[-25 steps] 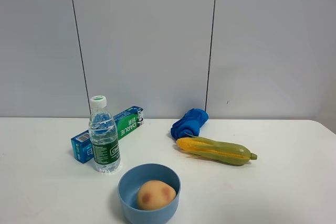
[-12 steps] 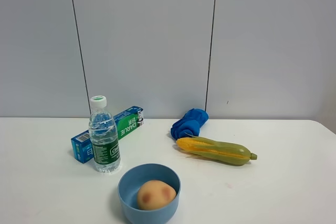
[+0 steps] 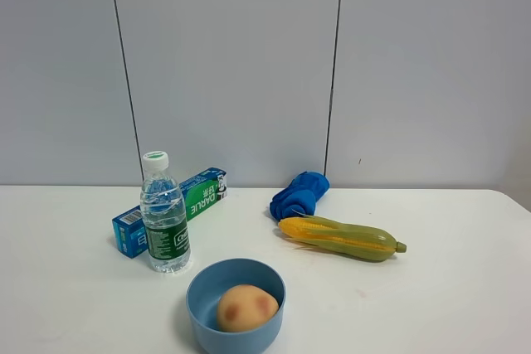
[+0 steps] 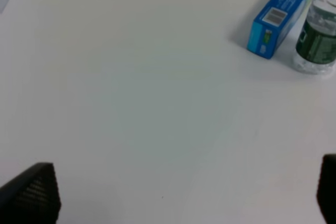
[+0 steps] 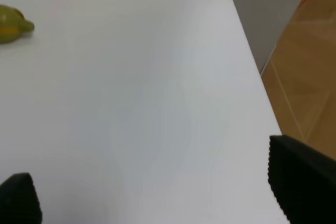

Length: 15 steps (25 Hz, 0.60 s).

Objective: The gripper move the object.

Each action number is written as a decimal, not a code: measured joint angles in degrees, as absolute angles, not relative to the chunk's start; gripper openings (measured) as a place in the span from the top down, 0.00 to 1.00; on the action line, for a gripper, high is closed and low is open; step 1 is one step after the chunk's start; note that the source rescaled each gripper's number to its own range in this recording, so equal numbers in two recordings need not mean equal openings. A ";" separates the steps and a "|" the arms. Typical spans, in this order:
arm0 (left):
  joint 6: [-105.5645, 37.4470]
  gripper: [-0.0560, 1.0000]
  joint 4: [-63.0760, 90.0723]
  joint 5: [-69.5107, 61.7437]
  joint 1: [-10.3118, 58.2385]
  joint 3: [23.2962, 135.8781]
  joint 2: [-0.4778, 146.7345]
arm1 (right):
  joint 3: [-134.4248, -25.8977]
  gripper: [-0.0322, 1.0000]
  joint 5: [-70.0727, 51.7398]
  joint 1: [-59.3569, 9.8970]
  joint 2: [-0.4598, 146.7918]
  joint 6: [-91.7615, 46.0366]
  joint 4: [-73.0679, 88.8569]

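Though nearly crosswise, corn (image 3: 342,238) stem tip rightward

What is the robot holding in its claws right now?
Nothing. The left claw and the right claw are both wide open over bare table, with nothing between their fingers.

**Cut off, hidden or unreadable**

Around the blue bowl (image 3: 236,304): its base is cropped by the exterior high view's lower edge, and the bowl wall hides the underside of the peach-coloured fruit (image 3: 246,307) inside.

Behind the bowl, the water bottle (image 3: 165,222) covers the middle of the toothpaste box (image 3: 170,210). The bottle's label print is too small to read.

In the left wrist view the box (image 4: 283,13) and bottle (image 4: 317,40) are both cropped by the frame. The left gripper (image 4: 178,192) shows only two dark fingertips (image 4: 32,195) at the frame corners.

In the right wrist view only the corn's tip (image 5: 11,23) shows, and the right gripper (image 5: 157,192) likewise shows only fingertips (image 5: 302,174).
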State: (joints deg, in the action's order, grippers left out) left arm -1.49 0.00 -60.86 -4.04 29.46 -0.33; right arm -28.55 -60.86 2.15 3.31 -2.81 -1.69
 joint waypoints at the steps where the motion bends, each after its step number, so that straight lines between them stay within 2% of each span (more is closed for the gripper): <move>1: -1.49 0.00 0.00 -60.86 -4.04 29.46 -0.33 | -28.55 0.26 -60.81 2.15 2.44 -2.75 -1.75; 15: -1.49 0.00 0.00 -60.86 -4.04 29.46 -0.33 | -28.55 0.26 -60.81 2.15 -0.12 -0.82 -2.66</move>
